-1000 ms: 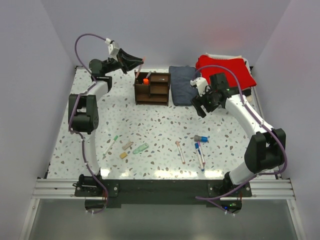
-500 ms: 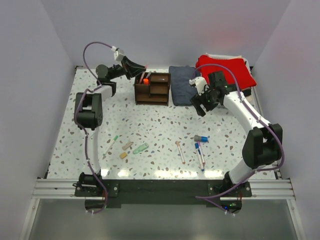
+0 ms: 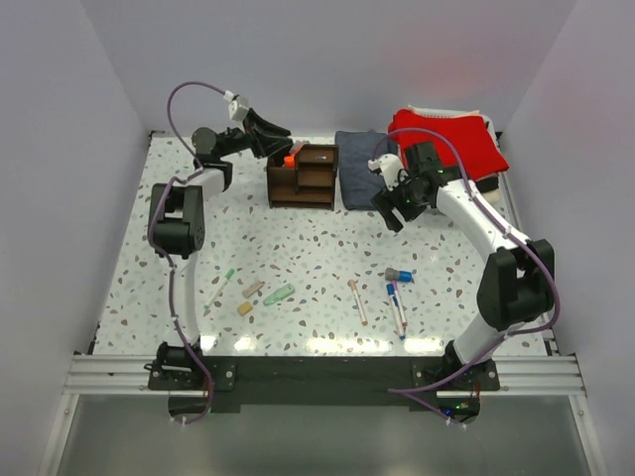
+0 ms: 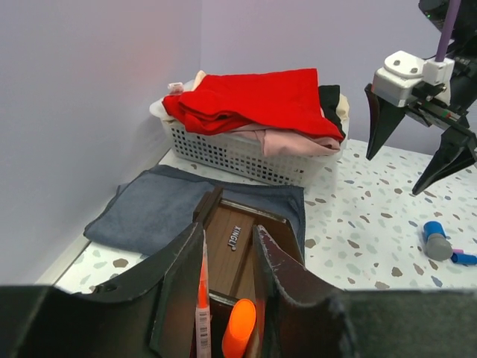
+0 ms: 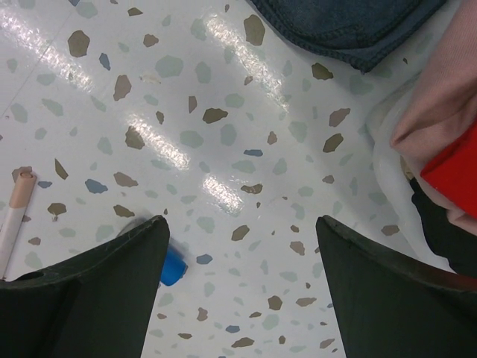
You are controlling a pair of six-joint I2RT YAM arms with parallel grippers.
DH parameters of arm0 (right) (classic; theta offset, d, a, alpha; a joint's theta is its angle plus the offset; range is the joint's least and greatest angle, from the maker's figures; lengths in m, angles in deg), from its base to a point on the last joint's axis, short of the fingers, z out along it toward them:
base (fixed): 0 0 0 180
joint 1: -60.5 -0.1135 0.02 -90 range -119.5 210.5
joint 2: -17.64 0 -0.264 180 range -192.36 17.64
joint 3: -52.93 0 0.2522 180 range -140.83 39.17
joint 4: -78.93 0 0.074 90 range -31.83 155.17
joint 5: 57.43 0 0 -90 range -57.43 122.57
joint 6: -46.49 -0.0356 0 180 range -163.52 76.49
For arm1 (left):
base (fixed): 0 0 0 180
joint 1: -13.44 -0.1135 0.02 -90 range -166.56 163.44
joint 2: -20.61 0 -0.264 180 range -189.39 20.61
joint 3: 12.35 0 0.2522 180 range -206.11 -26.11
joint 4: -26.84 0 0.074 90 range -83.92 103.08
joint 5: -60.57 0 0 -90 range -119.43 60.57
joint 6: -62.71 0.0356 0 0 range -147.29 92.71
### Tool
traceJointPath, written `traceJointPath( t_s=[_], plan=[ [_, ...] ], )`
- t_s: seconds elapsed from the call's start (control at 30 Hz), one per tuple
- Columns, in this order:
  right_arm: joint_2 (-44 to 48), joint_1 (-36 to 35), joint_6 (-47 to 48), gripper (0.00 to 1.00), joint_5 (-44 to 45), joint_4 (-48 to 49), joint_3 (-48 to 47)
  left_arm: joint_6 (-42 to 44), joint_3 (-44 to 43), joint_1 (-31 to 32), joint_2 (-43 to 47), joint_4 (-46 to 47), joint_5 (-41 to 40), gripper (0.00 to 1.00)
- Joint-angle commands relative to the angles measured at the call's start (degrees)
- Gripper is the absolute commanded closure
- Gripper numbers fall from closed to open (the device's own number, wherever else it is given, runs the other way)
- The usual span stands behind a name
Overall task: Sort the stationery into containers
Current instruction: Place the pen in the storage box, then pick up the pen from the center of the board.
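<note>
Got left claw [image 4: 227, 233] released right over the organizer [image 4: 237, 242] at far edge of the desk [image 3: 298, 248], red pen [image 4: 203, 298] and orange marker [image 4: 240, 334] standing inside. Right claw [image 5: 240, 224] wide open, holding nothing. Other pens [image 3: 397, 305] loose near front edge.

The speckled tabletop [image 5: 223, 149] is smooth and glossy — glare streaks it. The organizer [image 3: 316, 178] looks matt dark wood; at its three o'clock, soft cloth [image 3: 359, 169].

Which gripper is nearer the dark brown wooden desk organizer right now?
Left. The left gripper hangs right over the left end of the dark brown wooden desk organizer; the right gripper hovers above the table off to its right, beside the folded grey-blue cloth.
</note>
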Motion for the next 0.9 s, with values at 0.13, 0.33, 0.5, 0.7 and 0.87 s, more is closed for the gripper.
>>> traceJointPath(
  t_s=[0.13, 0.33, 0.5, 0.7, 0.87],
  plan=[
    [0.5, -0.2, -0.1, 0.16, -2.1, 2.6, -1.6, -0.6, 16.0, -8.8, 28.1, -2.0, 13.9, 0.57],
    [1.2, -0.2, -0.4, 0.16, -3.7, 4.3, -0.9, -4.6, 47.8, -21.2, 49.7, -3.5, 22.8, 0.57],
    [1.4, -0.3, -0.8, 0.15, -5.0, 5.4, 0.4, -8.8, 61.9, -25.0, 59.2, 3.6, 26.8, 0.56],
    [1.4, -0.3, -2.4, 0.15, -6.4, 5.3, 1.2, -4.6, 41.1, -16.9, 59.7, -12.0, 13.5, 0.53],
    [2.3, -0.2, -3.6, 0.15, -5.9, 5.8, 1.4, 32.2, 17.2, -13.0, 57.9, -60.3, -13.3, 0.45]
  ],
)
